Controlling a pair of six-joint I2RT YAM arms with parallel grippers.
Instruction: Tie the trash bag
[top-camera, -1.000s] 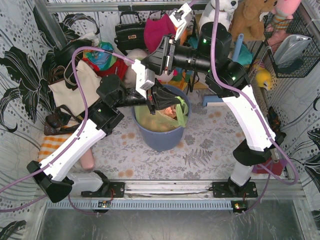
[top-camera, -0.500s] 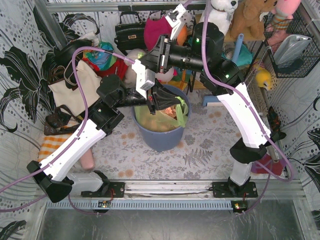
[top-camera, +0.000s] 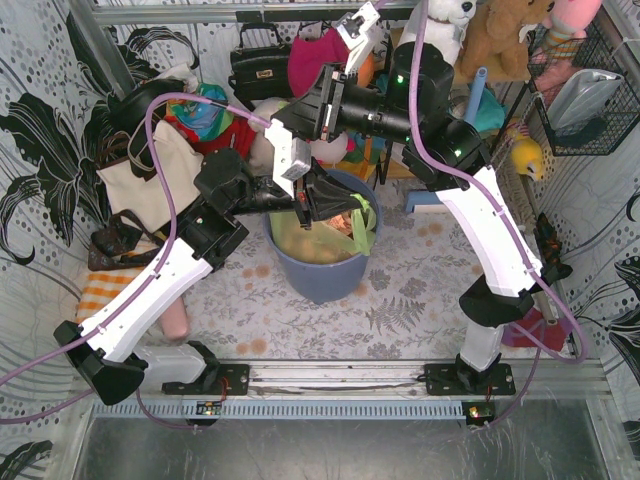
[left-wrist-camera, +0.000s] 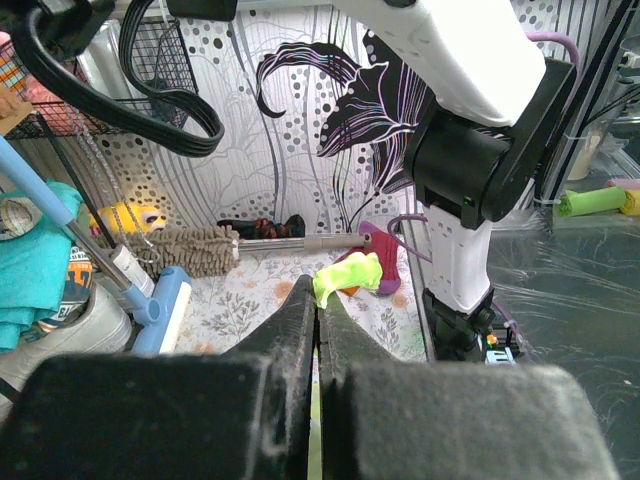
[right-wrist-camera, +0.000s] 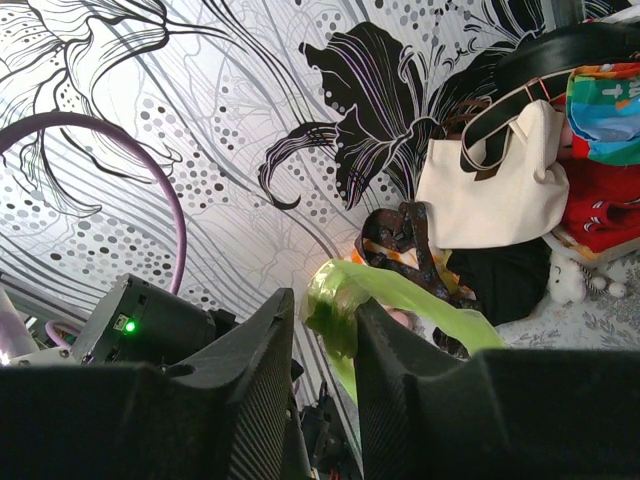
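- A cream tote bag (top-camera: 150, 175) with dark handles leans at the left edge of the table (top-camera: 420, 300).
- The left arm (top-camera: 160, 280) goes from the near left corner up to the middle of the table.
- A black handbag (top-camera: 260, 62) sits at the far edge.
- The left gripper (left-wrist-camera: 316, 300) is above the bin. Its jaws are pressed tight together. A little bit of green plastic pokes out at the tips, so it is pinching the trash bag (top-camera: 362, 228).
- The trash bag is thin and lime green. It sits inside the round blue-grey bin (top-camera: 325, 275). Brown crumpled paper shows through it. Part of the bag hangs over the right side of the rim.
- The bin stands upright near the middle of the table.
- The right gripper (right-wrist-camera: 325, 310) is high up over the bin, close to the left one. Its jaws are still partly open around a bunched green strip of the trash bag. The strip trails out to the right in the right wrist view.
- The right arm (top-camera: 490, 240) rises from the near right corner and bends left over the bin.
- A yellow toy (top-camera: 527, 155) lies at the right edge.
- A black wire basket (top-camera: 590, 100) hangs on the right wall.
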